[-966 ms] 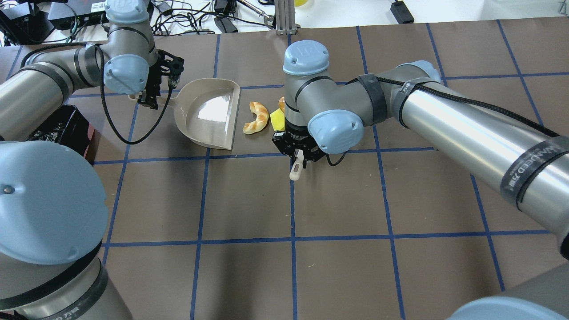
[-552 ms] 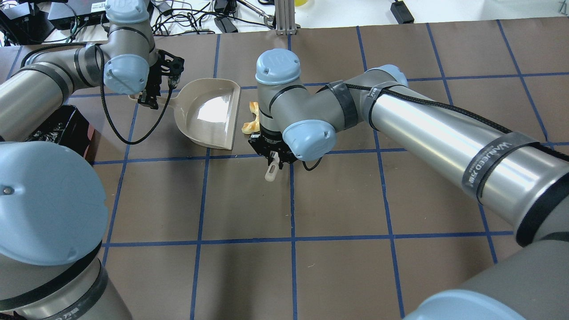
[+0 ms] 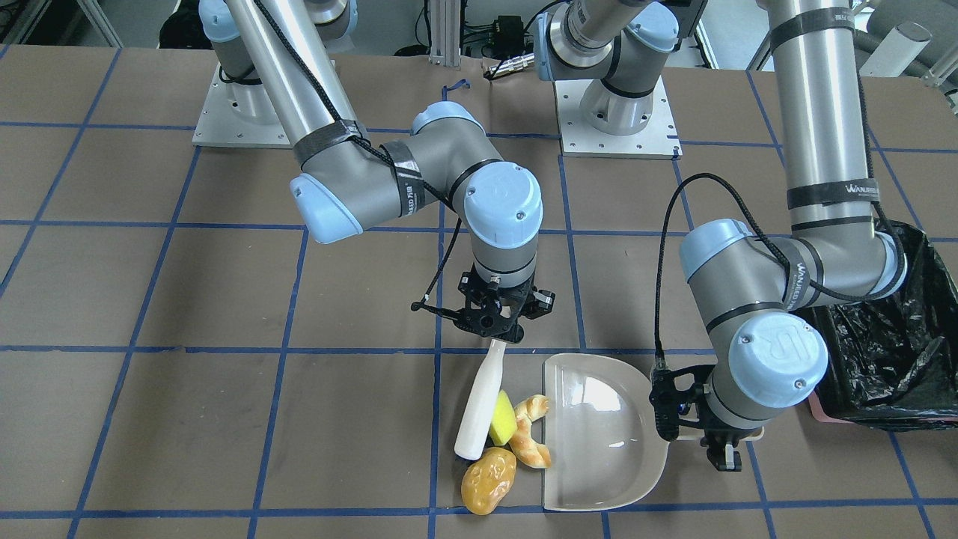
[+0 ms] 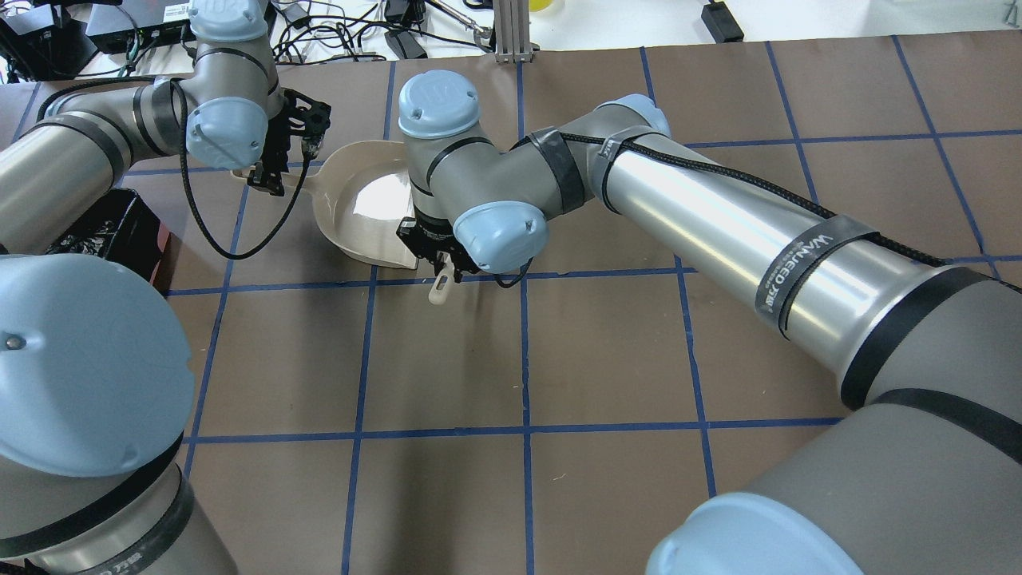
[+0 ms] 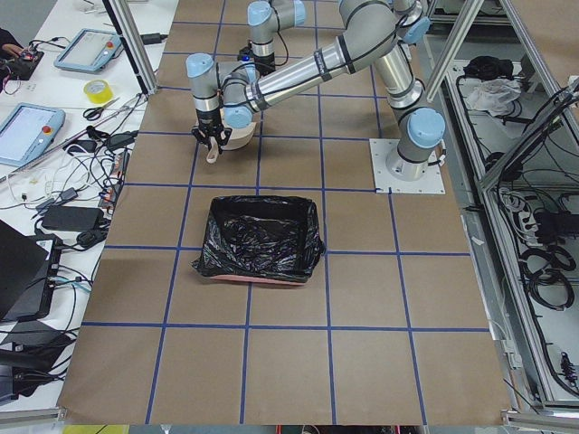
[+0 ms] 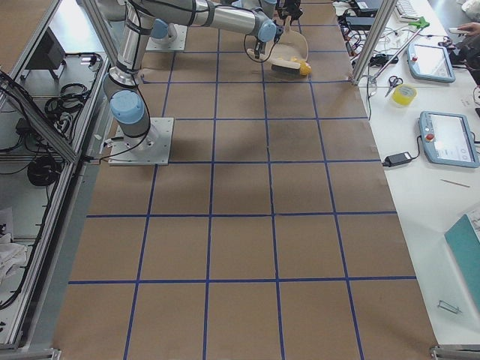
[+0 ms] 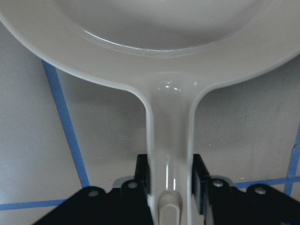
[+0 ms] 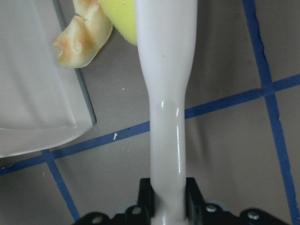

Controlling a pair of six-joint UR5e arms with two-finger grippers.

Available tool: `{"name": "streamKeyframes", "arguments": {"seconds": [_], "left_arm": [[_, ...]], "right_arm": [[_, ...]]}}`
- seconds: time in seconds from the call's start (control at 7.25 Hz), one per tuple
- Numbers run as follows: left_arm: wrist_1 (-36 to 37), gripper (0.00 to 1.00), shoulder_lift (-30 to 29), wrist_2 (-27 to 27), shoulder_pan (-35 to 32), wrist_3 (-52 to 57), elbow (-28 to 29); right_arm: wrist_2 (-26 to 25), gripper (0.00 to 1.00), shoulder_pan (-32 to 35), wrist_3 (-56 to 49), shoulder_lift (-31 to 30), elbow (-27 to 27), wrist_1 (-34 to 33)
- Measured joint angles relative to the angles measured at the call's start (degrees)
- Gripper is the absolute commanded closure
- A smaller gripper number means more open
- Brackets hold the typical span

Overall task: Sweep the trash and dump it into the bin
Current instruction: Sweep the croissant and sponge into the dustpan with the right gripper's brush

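Trash lies low in the centre of the front-facing view: the croissant (image 3: 530, 442) is at the open edge of the dustpan (image 3: 599, 434), the yellow wedge (image 3: 503, 428) is between it and the brush (image 3: 479, 408), and the potato-shaped lump (image 3: 488, 480) is just below. My right gripper (image 8: 168, 197) pinches the brush handle, and my left gripper (image 7: 170, 176) pinches the dustpan handle. The bin (image 3: 891, 359) stands at the right edge.

right gripper (image 3: 494, 335) and brush (image 3: 479, 408) moved toward dustpan (image 3: 599, 449) — croissant (image 3: 533, 442) now against its lip
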Motion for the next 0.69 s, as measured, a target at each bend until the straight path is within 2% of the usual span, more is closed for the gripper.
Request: {"name": "streamKeyframes", "arguments": {"seconds": [0.69], "left_arm": [[0.0, 1.0, 0.1, 0.1, 0.0, 0.0, 0.0]], "right_arm": [[0.4, 1.0, 4.7, 5.9, 3.8, -4.7, -0.9]]}}
